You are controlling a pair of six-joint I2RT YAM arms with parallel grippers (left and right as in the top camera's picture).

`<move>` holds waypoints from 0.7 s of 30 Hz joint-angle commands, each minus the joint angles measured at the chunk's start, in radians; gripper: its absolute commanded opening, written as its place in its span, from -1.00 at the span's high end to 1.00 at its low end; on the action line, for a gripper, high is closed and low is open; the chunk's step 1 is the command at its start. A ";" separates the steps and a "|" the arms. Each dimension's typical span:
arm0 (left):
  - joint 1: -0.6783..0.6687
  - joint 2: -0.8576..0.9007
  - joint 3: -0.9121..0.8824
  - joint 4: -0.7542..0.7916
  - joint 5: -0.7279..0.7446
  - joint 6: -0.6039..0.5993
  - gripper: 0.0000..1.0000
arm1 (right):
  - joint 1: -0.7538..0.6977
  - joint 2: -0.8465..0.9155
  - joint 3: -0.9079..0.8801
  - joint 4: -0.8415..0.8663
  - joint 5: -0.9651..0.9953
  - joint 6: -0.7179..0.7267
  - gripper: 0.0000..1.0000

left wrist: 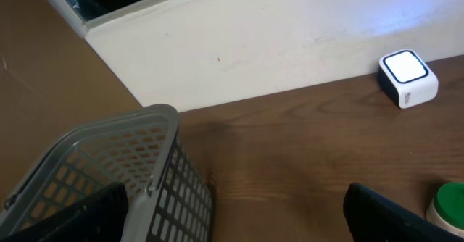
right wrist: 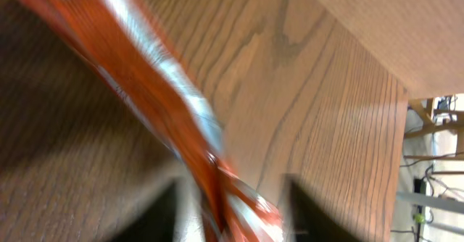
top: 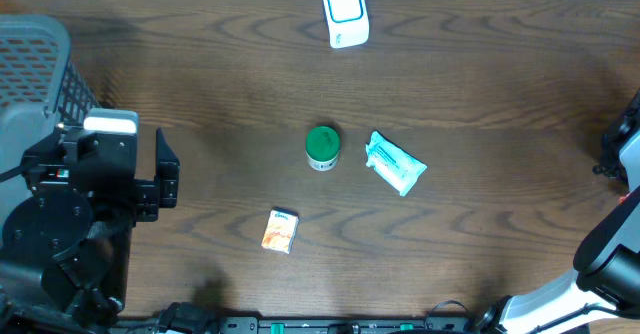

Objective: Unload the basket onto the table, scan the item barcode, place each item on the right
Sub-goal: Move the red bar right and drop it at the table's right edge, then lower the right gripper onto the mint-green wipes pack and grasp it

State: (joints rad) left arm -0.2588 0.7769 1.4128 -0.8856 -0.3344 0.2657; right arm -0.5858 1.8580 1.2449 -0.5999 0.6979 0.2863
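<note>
The orange packet, smeared by blur, lies between the fingers of the right pincer. Its long axis runs from 11 o'clock down to 5 o'clock in the wrist view. I cannot tell whether the fingers clamp it or stand free of it. The left pincer is released and empty beside the basket. The scanner sits at the 12 o'clock edge of the tabletop, lit face up.

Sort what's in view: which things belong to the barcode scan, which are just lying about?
Job: scanner; orange packet at the right end effector.
Lying about, likely: green-lidded jar; teal packet; small box; grey basket.
</note>
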 commanded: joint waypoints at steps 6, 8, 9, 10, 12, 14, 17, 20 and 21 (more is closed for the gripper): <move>0.000 0.000 0.003 0.003 0.008 -0.002 -0.90 | 0.047 -0.129 0.150 -0.126 -0.294 -0.049 -0.98; 0.000 0.000 0.003 0.003 0.008 -0.002 -0.89 | 0.072 -0.188 0.180 -0.179 -0.529 -0.049 -0.99; 0.000 0.000 0.003 0.003 0.008 -0.002 -0.90 | 0.086 -0.217 0.182 -0.195 -0.652 -0.049 -0.98; 0.000 0.000 0.003 0.003 0.008 -0.002 -0.90 | 0.103 -0.244 0.182 -0.206 -0.765 -0.057 -0.94; 0.000 0.000 0.003 0.003 0.008 -0.002 -0.90 | 0.138 -0.282 0.182 -0.230 -0.968 -0.087 -0.46; 0.000 0.000 0.003 0.003 0.008 -0.002 -0.90 | 0.192 -0.301 0.173 -0.244 -1.172 -0.086 0.41; 0.000 0.000 0.003 0.003 0.008 -0.002 -0.90 | 0.293 -0.298 0.144 -0.254 -1.332 -0.085 0.97; 0.000 0.000 0.003 0.003 0.008 -0.002 -0.90 | 0.426 -0.280 0.096 -0.253 -1.279 -0.085 0.97; 0.000 0.000 0.003 0.003 0.008 -0.002 -0.90 | 0.479 -0.268 0.078 -0.254 -1.258 -0.082 0.97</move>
State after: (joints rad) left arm -0.2588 0.7773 1.4128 -0.8860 -0.3344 0.2661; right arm -0.2176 1.5543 1.3777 -0.8433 -0.4591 0.2180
